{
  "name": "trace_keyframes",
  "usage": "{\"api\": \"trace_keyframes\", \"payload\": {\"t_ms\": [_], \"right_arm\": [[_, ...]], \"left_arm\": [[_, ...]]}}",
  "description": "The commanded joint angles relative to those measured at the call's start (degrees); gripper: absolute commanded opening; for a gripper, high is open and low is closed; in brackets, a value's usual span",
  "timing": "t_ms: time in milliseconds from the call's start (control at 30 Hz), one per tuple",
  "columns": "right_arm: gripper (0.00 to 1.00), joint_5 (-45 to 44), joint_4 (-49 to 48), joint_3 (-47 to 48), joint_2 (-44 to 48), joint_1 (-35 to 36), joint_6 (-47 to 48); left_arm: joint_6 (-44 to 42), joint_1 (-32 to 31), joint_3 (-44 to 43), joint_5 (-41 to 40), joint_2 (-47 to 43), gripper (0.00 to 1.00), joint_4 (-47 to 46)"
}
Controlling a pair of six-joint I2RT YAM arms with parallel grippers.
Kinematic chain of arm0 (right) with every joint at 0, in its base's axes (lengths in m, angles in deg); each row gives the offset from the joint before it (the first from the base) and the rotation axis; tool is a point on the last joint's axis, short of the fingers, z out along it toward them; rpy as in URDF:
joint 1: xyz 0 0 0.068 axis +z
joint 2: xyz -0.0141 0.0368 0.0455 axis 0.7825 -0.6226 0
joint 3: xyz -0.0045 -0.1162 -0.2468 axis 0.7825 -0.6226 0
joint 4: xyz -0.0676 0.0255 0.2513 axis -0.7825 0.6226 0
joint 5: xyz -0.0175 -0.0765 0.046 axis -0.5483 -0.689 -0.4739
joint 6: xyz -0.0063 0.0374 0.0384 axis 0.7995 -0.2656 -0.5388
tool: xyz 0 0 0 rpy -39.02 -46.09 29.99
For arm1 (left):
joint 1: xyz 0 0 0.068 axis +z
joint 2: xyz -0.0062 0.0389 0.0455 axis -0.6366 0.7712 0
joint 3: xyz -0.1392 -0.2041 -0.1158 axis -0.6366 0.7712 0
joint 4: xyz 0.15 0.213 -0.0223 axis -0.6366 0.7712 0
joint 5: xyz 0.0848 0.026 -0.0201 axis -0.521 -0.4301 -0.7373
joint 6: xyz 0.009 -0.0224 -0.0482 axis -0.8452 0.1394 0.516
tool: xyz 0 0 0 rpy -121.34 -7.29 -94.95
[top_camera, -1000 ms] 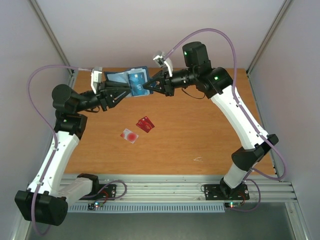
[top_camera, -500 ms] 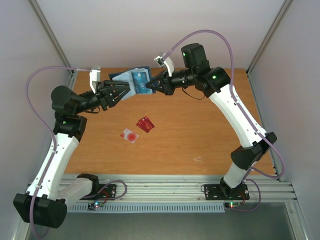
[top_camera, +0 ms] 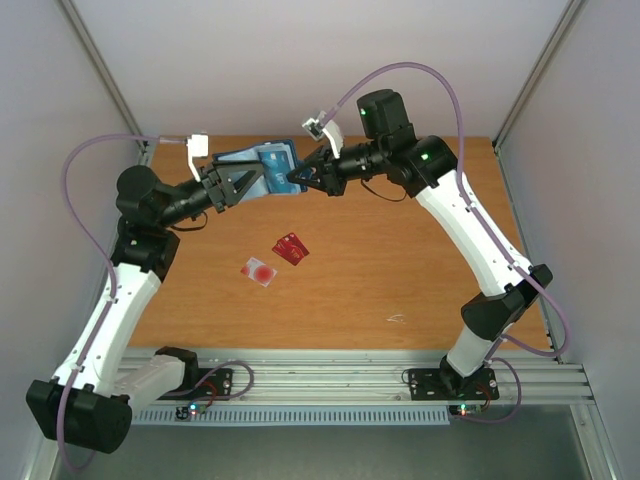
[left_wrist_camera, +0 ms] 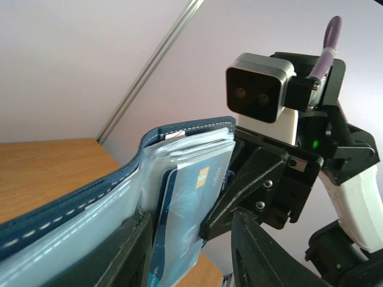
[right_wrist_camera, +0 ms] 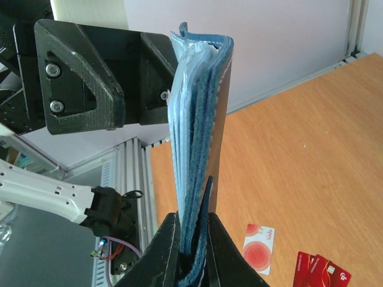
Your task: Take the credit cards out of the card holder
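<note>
The navy card holder (top_camera: 262, 162) hangs open in the air over the table's back, between both grippers. My right gripper (top_camera: 298, 178) is shut on its edge; in the right wrist view the fingers (right_wrist_camera: 170, 251) pinch the folded layers of the card holder (right_wrist_camera: 200, 119). My left gripper (left_wrist_camera: 188, 218) is open, its jaws either side of the teal-blue card (left_wrist_camera: 185, 209) that sticks out of a pocket of the card holder (left_wrist_camera: 90, 197). The two red cards (top_camera: 290, 248) and the pale card with a red circle (top_camera: 258, 270) lie on the table. The black card is hidden.
The wooden table (top_camera: 400, 260) is walled by pale panels at the back and on both sides. The three loose cards lie left of centre, and they also show low in the right wrist view, pale card (right_wrist_camera: 258, 248) and red cards (right_wrist_camera: 320, 272).
The holder and both grippers have shifted slightly. The left arm's wrist has sunk slightly. The cards on the table have not moved.
</note>
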Motion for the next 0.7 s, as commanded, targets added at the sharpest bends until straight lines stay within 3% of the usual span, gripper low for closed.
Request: {"api": "trace_keyframes", "payload": {"t_ms": [0, 300, 500, 667], "right_arm": [[0.01, 4.5, -1.0, -0.1, 2.8, 0.5, 1.3], [0.01, 6.8, -1.6, -0.2, 2.7, 1.1, 2.2], [0.01, 9.8, -0.1, 0.4, 1.6, 1.2, 4.8], [0.01, 5.4, -1.6, 2.3, -0.6, 0.9, 3.8]], "left_arm": [[-2.8, 0.1, 0.1, -4.6, -0.5, 0.38, 3.7], [-5.2, -0.6, -0.3, -1.9, 0.1, 0.38, 4.5], [-2.5, -2.8, -0.2, 3.7, 1.3, 0.40, -1.9], [2.5, -4.8, -0.7, 9.0, 2.2, 0.40, -10.4]]}}
